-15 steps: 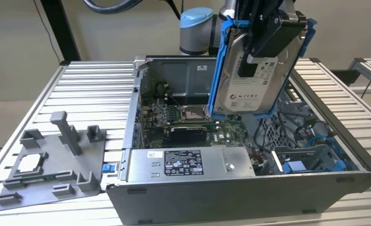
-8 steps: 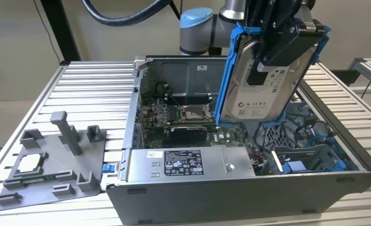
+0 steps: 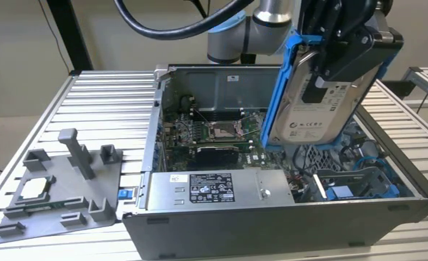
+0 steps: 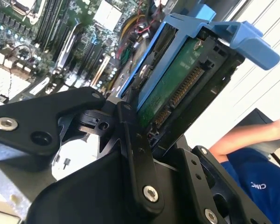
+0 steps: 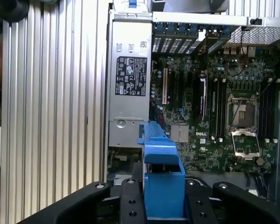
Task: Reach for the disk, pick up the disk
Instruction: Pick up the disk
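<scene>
Currently the fingers (image 3: 344, 57) pinch the disk (image 3: 322, 109) by its faces, holding it upright, clear above the open computer case (image 3: 272, 217) on the worktop (image 3: 105, 109).

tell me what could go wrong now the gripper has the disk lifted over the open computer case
1. The gripper clamps the disk near its upper end only; a slip might drop it onto the motherboard below.
2. The disk hangs tilted just above the cables and the case's drive bay, so a sideways swing could snag them.
</scene>
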Motion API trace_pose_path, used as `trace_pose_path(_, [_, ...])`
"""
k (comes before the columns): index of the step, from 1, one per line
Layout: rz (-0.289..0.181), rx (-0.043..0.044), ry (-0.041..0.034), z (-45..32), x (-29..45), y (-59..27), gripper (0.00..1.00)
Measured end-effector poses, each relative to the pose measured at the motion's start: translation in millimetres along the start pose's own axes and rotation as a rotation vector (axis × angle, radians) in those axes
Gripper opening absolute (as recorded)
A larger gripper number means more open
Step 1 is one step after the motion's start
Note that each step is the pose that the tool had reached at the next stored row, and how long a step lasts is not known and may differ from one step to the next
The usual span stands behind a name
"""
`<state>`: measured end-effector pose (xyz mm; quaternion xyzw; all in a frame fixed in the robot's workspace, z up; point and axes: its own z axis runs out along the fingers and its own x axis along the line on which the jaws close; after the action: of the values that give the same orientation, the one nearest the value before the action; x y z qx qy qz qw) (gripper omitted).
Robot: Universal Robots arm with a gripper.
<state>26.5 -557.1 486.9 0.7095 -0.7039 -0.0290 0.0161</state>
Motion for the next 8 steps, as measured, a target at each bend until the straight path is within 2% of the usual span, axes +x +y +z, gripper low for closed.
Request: trace_pose_path(8, [0.000,-0.0036,0.0001,-0.6,10.4,-20.2,0.00])
